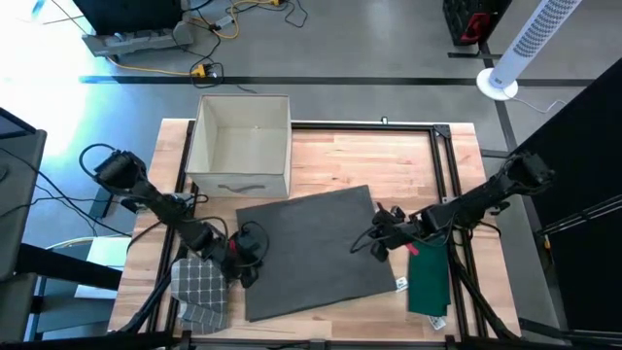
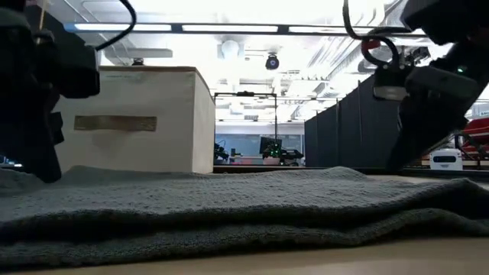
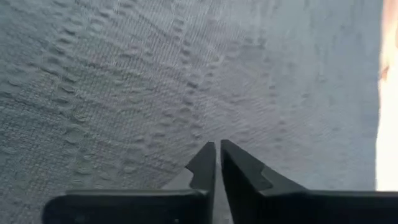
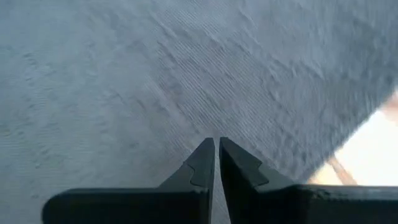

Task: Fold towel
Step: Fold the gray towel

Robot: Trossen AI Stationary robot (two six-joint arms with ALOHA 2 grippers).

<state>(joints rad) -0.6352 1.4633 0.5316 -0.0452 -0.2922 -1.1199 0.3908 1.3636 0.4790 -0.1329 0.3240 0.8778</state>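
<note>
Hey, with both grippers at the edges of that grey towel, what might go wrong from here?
1. The left gripper and right gripper both look shut with no visible cloth between them, so a lift may leave the grey towel behind.
2. The checkered cloth and the green cloth lie close by; a drag might catch them.

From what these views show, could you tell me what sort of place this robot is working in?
Probably a robotics lab or open workshop. The wooden table sits on a bare grey floor with loose cables and a tower fan nearby, and the low view shows dark partition panels under ceiling strip lights.
</note>
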